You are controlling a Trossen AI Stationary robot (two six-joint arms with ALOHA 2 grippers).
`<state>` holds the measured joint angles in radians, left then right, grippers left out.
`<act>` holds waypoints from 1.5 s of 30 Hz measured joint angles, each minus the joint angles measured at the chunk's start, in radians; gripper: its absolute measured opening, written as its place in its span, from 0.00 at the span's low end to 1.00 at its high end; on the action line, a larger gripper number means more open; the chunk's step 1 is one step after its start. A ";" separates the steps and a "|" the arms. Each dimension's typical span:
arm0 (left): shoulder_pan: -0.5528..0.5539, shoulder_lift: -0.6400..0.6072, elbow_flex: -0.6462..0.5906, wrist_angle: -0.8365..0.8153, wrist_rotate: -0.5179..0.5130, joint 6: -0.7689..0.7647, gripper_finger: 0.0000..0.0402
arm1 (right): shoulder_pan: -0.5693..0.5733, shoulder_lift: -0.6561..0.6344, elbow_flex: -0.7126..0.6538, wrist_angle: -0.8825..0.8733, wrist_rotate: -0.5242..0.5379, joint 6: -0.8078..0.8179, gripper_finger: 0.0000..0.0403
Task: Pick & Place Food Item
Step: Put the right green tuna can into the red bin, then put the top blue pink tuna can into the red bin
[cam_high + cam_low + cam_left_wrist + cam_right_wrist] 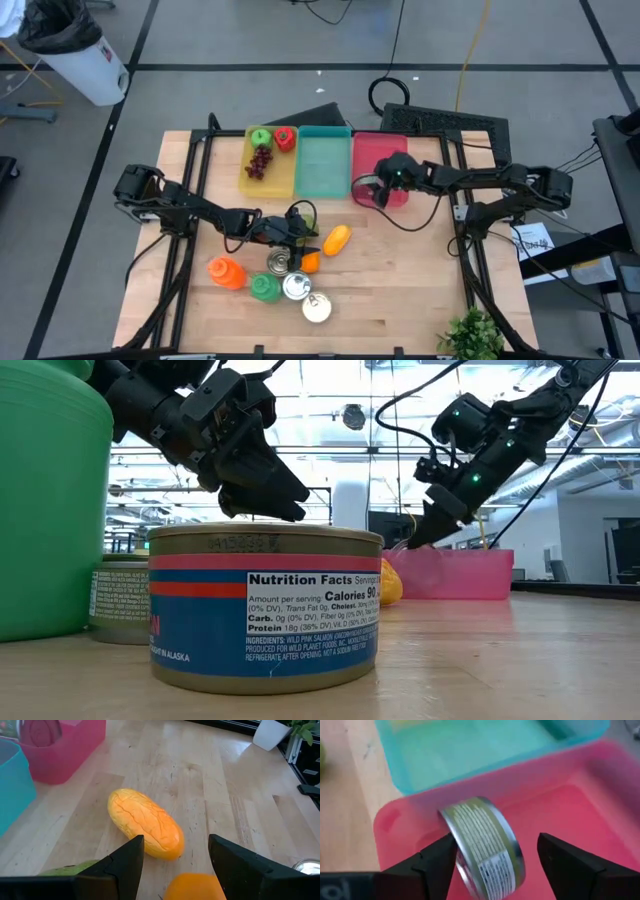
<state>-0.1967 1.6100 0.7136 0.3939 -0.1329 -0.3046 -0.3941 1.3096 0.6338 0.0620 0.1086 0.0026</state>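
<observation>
Can (482, 845) is sitting on edge in the pink bin (570, 810), directly between the spread fingers of the right gripper (495, 865), which is gripping nothing; rim facing the fingers. Left gripper (175, 865) is hovering open over the table (400, 280), yellow mango-like fruit (145, 824) just ahead, long axis running slantwise to the finger gap; an orange piece (196, 887) is lying under it. Three bins are lining the far edge: yellow (270, 160), teal (324, 165), pink. Three more cans are waiting near the table's front.

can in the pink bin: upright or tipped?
Tipped. The can rests on its edge against the pink bin wall, label side showing, between the right hand's open fingers.
</observation>
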 joint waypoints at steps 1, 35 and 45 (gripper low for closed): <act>0.000 0.000 0.000 0.000 0.000 0.000 0.57 | 0.002 -0.005 0.000 0.004 0.000 -0.021 0.65; 0.000 0.000 0.000 -0.001 0.000 -0.014 0.57 | 0.273 -0.187 0.000 0.065 0.048 -0.008 0.58; -0.004 0.000 0.000 -0.015 0.054 -0.070 0.57 | 0.659 -0.131 0.000 0.218 -0.001 -0.003 0.53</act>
<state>-0.2011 1.6100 0.7139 0.3785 -0.0793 -0.3746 0.2653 1.1787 0.6336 0.2804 0.1079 -0.0008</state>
